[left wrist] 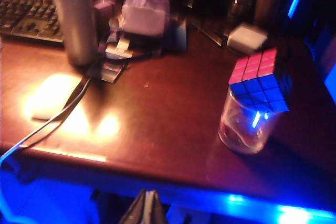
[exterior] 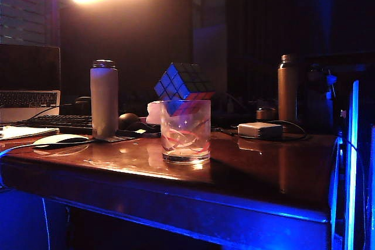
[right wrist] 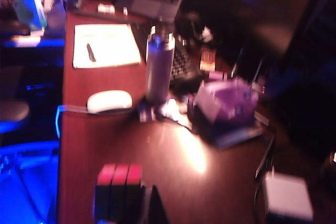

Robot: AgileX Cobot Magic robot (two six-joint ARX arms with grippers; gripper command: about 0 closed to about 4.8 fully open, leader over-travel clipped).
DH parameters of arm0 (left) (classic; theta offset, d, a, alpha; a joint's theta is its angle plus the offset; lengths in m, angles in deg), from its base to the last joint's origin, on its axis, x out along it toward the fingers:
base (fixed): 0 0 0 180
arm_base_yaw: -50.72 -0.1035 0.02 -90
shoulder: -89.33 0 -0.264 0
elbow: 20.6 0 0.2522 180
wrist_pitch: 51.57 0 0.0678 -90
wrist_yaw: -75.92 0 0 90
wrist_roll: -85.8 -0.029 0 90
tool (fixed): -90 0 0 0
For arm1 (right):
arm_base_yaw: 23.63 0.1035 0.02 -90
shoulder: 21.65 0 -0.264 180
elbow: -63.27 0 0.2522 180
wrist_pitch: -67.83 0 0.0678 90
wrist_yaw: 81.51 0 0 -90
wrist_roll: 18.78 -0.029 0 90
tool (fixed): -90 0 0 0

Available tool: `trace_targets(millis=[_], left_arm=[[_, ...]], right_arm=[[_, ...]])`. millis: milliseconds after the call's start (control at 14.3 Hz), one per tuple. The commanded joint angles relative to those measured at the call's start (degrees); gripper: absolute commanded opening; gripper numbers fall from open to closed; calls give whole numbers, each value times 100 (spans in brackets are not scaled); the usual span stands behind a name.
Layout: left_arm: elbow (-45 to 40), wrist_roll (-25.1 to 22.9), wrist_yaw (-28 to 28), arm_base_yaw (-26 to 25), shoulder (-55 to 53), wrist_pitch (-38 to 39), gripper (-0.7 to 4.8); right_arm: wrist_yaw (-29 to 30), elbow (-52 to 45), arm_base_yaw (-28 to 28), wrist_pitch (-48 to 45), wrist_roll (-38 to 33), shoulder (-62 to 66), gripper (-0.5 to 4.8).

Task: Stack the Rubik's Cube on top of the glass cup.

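The Rubik's Cube (exterior: 183, 81) rests tilted on the rim of the glass cup (exterior: 186, 133), one corner dipping into its mouth, mid-table. Neither gripper shows in the exterior view. The left wrist view has the cube (left wrist: 261, 80), red face up and blue face forward, on the cup (left wrist: 244, 129). My left gripper (left wrist: 147, 198) is shut and empty, out past the table's front edge, well away from the cup. In the right wrist view the cube (right wrist: 118, 192) sits at the picture's edge and the cup is hidden. My right gripper (right wrist: 152, 203) shows as one closed dark wedge beside the cube, holding nothing.
A pale capped bottle (exterior: 104, 99) stands left of the cup and a darker bottle (exterior: 287, 89) at the back right. A white box with a cable (exterior: 260, 130), a mouse (exterior: 58, 140), a keyboard (exterior: 58, 122), a laptop (exterior: 29, 80) and a notepad (right wrist: 105, 45) fill the back and left.
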Motion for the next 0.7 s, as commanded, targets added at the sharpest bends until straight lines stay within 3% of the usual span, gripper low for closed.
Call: trace_targets(millis=[70,280,489,699], left_arm=[[-907,-2,28,0,20,-754,-3],[-1432,-155,243,0,20,-1043,-3],[-1700,-590,313,0,20,-1482,-4],[-1978,-785,743,0,22,-1681,-4]], right_arm=[[-160,-1207,9,-938,-28,-780,-1],[-334,-2662,9,-2181,-136,-1694,-1],[-876,-3788,7,-2406,-660,-2350,-1],[-1346,-4863,-2,-2555,-1167,-2970,-1]])
